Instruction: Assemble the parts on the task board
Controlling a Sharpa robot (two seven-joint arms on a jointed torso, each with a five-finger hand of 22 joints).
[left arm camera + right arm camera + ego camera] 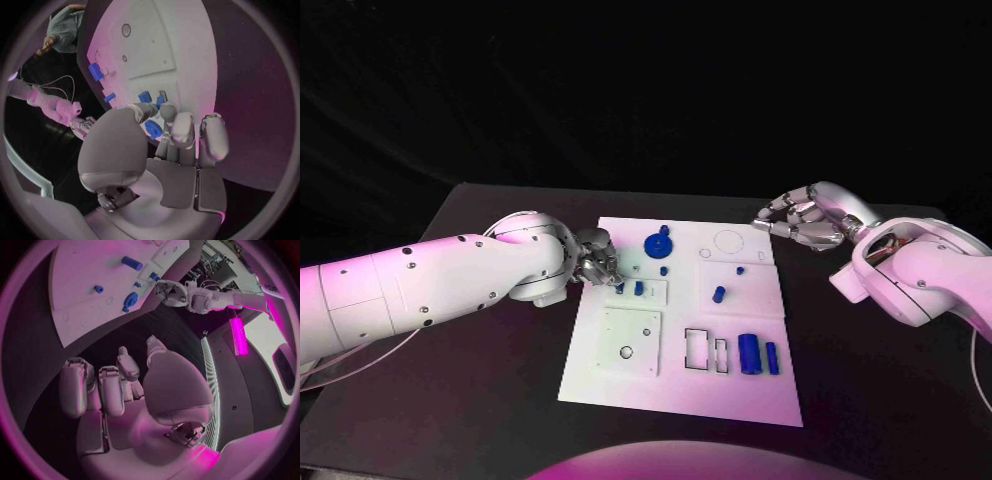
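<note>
The white task board lies in the middle of the black table. On it are a blue gear, several small blue parts, a blue peg and two blue cylinders. My left hand hangs over the board's left edge, fingers bent down beside the small parts. A toothed blue piece shows between its thumb and fingers; I cannot tell whether they touch it. My right hand hovers off the board's far right corner, loosely curled and holding nothing.
A square white plate with a small hole sits on the board's near left. Rectangular outlines lie beside it, and ring marks near the far right. Bare black table surrounds the board.
</note>
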